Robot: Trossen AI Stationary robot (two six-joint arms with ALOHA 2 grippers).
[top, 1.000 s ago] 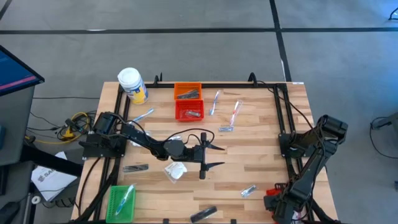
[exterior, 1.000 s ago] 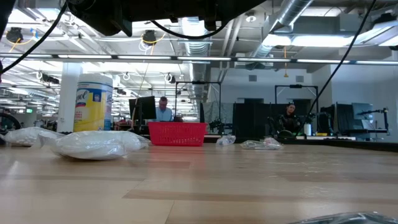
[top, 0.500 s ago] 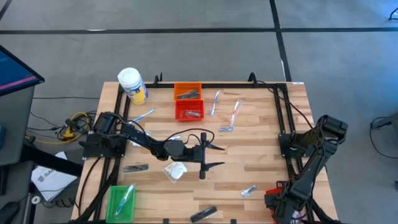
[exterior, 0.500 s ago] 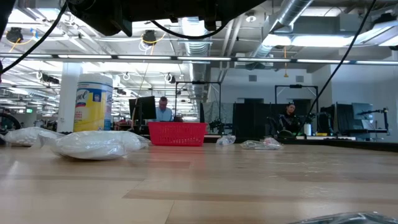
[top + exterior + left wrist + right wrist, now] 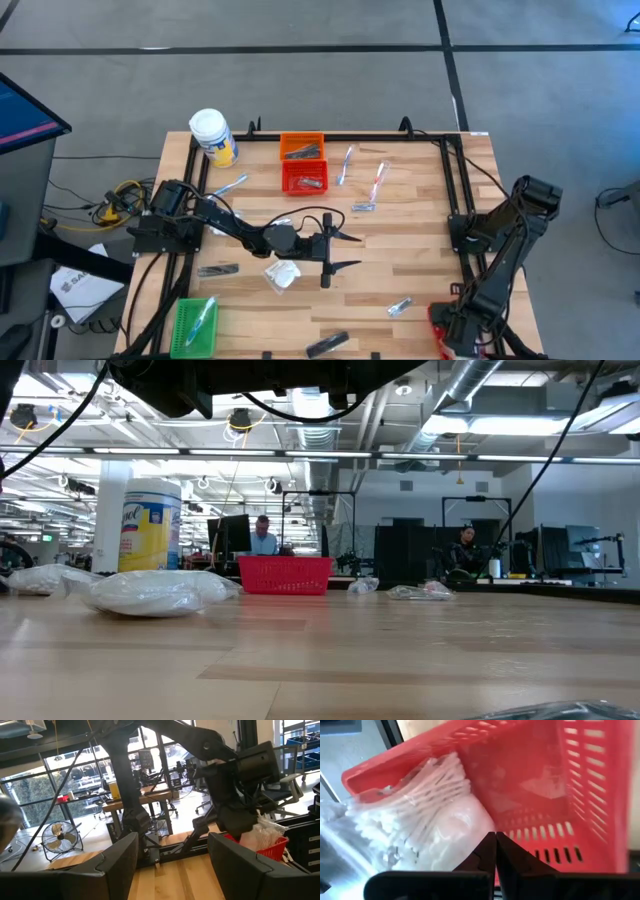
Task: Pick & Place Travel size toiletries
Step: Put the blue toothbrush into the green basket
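between picks: left tool [image 5: 333,252] hangs released mid-worktop [image 5: 420,250] beside a white packet [image 5: 282,274]; right tool [image 5: 495,851], clenched, holds the rim of a corner red basket [image 5: 560,780]. next: descend onto the packet.

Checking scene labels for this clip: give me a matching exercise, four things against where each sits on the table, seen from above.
Things:
1. white jar
2. orange basket
3. green basket
4. left gripper

Places:
A. near-left corner of the table
B. far edge, just behind the red basket
C. over the middle of the table, jaws open
D. far-left corner

Pairs: 1-D, 2-B, 3-A, 4-C
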